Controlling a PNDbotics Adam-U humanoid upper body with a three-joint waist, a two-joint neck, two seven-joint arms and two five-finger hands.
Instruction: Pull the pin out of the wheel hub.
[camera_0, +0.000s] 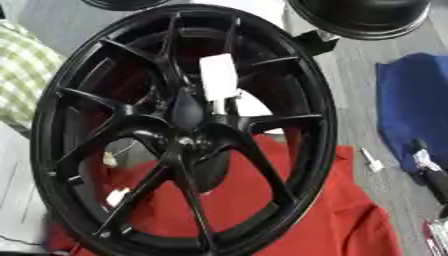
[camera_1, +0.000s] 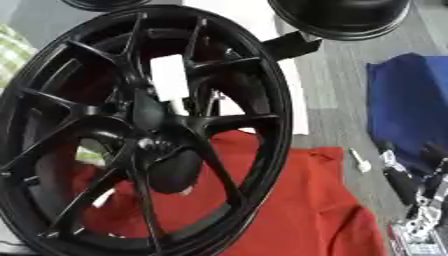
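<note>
Right hand (camera_1: 418, 192) sits low at the right edge w/ dark fingers pointing up, looks relaxed and holding nothing, well apart from the black wheel hub (camera_0: 188, 130). Hub lies flat over a red cloth (camera_0: 332, 215), white pin (camera_0: 219, 77) sticking out just above the center. Blue cloth (camera_0: 416, 110) off to the right.

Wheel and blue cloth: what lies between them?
A small white pin-like piece on grey floor, plus the red cloth's edge; left eye view.
</note>
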